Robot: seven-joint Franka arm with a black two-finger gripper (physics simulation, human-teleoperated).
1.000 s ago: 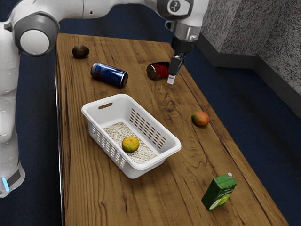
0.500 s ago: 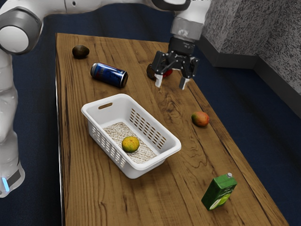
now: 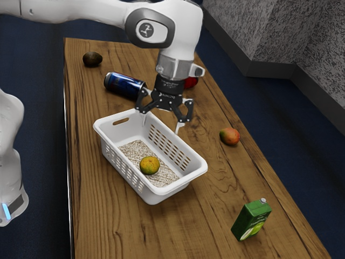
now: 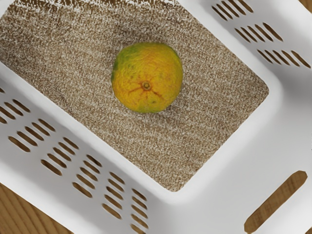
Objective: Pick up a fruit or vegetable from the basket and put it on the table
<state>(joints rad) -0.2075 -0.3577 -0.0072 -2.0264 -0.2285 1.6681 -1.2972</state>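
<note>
Exterior view: yellow fruit (image 3: 150, 165) lies below, apart from, the gripper (image 3: 161, 127).

A yellow-orange citrus fruit (image 4: 147, 78) is resting on the speckled floor (image 4: 209, 92) of a white basket (image 4: 219, 204), sitting apart from its walls. A small scar is facing the camera, with brownish streaks spreading from it, and green is tinging the rind. Narrow slots (image 4: 51, 167) are lining both long walls, a larger handle opening (image 4: 275, 202) is piercing the end wall, and the wooden worktop (image 4: 22, 214) is showing beyond the basket.
</note>
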